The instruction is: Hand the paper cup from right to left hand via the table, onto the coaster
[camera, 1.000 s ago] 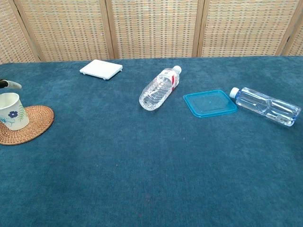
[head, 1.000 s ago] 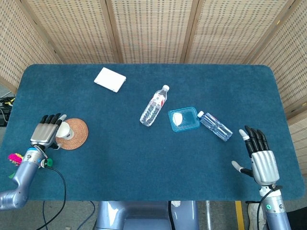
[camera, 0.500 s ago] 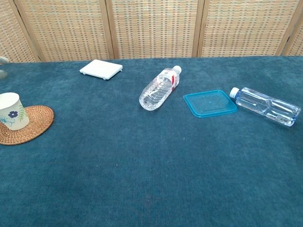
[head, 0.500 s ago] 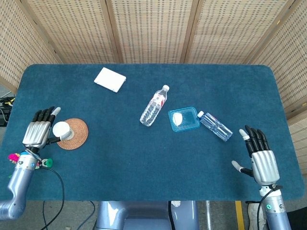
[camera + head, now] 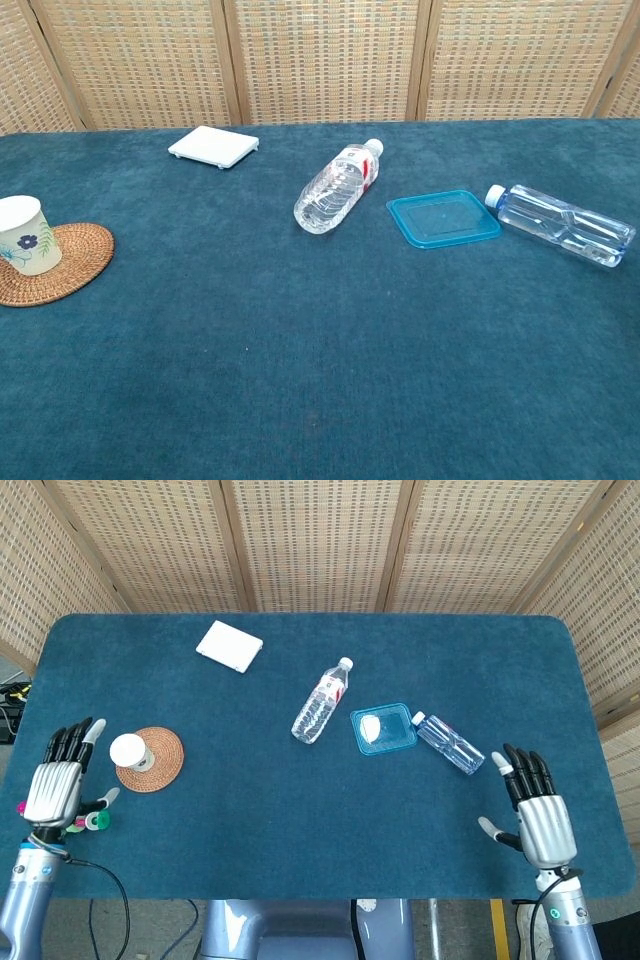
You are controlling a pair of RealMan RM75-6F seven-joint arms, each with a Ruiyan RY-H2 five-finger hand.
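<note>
The white paper cup (image 5: pixel 128 751) (image 5: pixel 22 236) with a blue flower print stands upright on the round woven coaster (image 5: pixel 160 765) (image 5: pixel 62 268) at the table's left side. In the head view my left hand (image 5: pixel 56 785) hovers at the left table edge, a short way left of the cup, fingers spread and holding nothing. At the front right corner of the table my right hand (image 5: pixel 537 815) is spread open and empty. Neither hand shows in the chest view.
A clear bottle (image 5: pixel 321 701) (image 5: pixel 339 187) lies at mid-table beside a blue lid (image 5: pixel 383 729) (image 5: pixel 443 218). A second bottle (image 5: pixel 449 743) (image 5: pixel 560 224) lies right of the lid. A white flat box (image 5: pixel 229 645) (image 5: pixel 213 146) sits at the back left. Woven screens stand behind.
My left hand has risen away from the cup and shifted a little left and toward the front edge. The cup stays on the coaster. My right hand has barely shifted.
</note>
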